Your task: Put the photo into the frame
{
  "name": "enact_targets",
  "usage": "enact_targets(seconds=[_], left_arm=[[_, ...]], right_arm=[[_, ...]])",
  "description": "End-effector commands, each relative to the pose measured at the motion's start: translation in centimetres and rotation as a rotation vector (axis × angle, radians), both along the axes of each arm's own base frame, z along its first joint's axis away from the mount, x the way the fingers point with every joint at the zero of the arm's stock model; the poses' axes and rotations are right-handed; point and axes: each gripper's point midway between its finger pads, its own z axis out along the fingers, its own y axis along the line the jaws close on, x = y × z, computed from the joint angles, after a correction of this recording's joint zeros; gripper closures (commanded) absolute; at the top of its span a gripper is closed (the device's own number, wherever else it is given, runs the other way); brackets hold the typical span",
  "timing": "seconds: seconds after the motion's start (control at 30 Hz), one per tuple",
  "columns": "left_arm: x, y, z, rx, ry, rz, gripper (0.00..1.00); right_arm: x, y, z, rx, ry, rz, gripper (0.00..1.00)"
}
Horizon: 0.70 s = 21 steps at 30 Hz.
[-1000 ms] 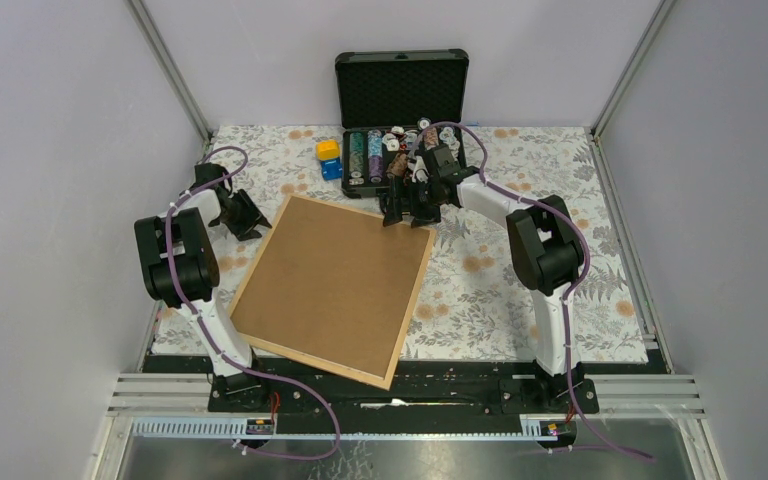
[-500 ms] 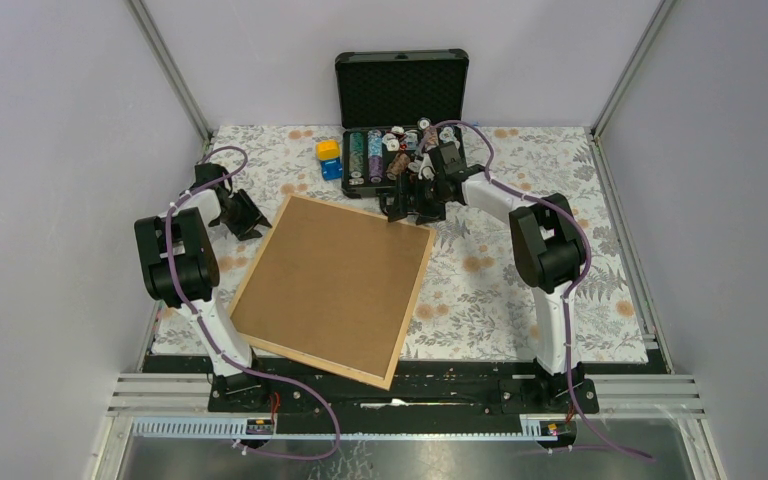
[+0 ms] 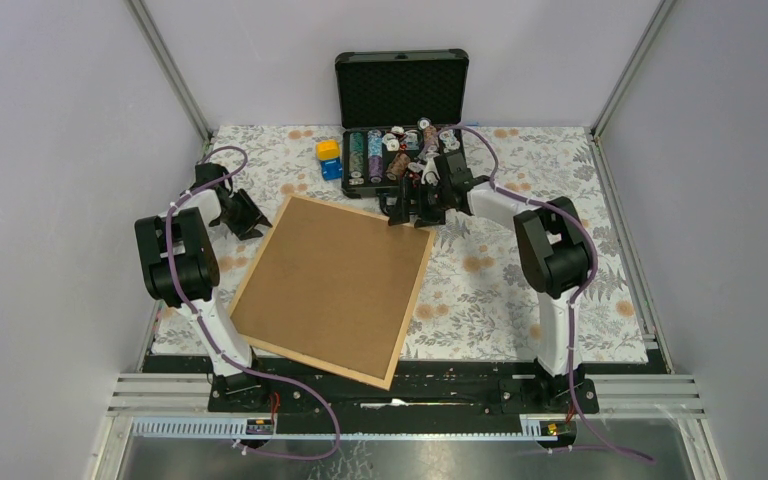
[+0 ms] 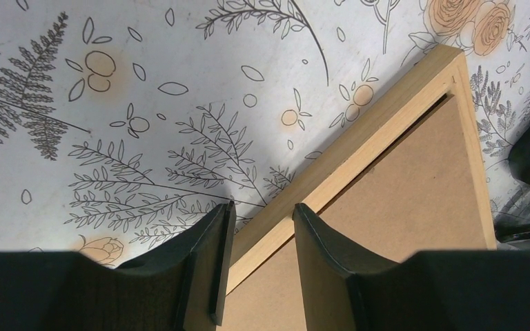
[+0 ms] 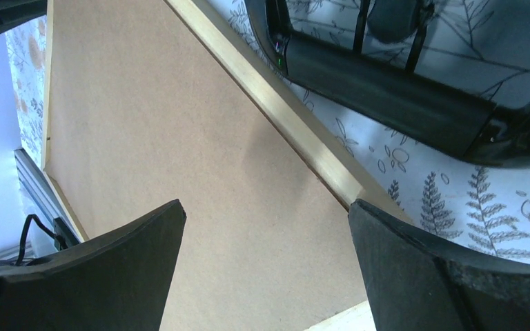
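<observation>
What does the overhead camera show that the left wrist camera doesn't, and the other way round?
Only the overhead view shows the open black case with its chips, the yellow and blue blocks beside it, and the right claw open over the frame's far edge. Only the left wrist view shows the left claw's fingers straddling the wooden rail close up; whether they pinch it is unclear. Both show the frame, its brown backing board facing up, and the floral cloth.
</observation>
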Motion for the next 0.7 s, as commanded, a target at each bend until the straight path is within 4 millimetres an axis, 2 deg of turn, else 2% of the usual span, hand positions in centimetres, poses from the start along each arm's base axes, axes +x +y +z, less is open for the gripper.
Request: enact_targets(seconds=[0.0, 0.17, 0.3, 0.4, 0.53, 0.67], left_arm=[[-2.2, -0.3, -4.3, 0.018, 0.127, -0.001, 0.55], [-2.1, -0.5, -4.2, 0.017, 0.121, -0.003, 0.56], [-2.0, -0.6, -3.8, 0.038, 0.112, -0.013, 0.56], [-1.9, -0.7, -3.7, 0.039, 0.108, -0.018, 0.56], [-1.8, -1.1, -3.6, 0.039, 0.105, -0.03, 0.56], [-1.5, -1.2, -3.1, 0.04, 0.091, -0.039, 0.54]], right_arm=[[-3.8, -0.9, -1.7, -0.015, 0.126, 0.014, 0.04], [-4.7, -0.8, -2.0, 0.008, 0.154, 0.034, 0.04], [-4.5, -1.2, -2.8, -0.024, 0.152, 0.015, 0.04], [-3.8, -2.5, -3.6, -0.106, 0.12, -0.034, 0.03], [-3.0, -5.2, -5.3, -0.267, 0.091, -0.097, 0.03], [-2.8, -4.9, -4.3, -0.336, 0.035, -0.07, 0.02]])
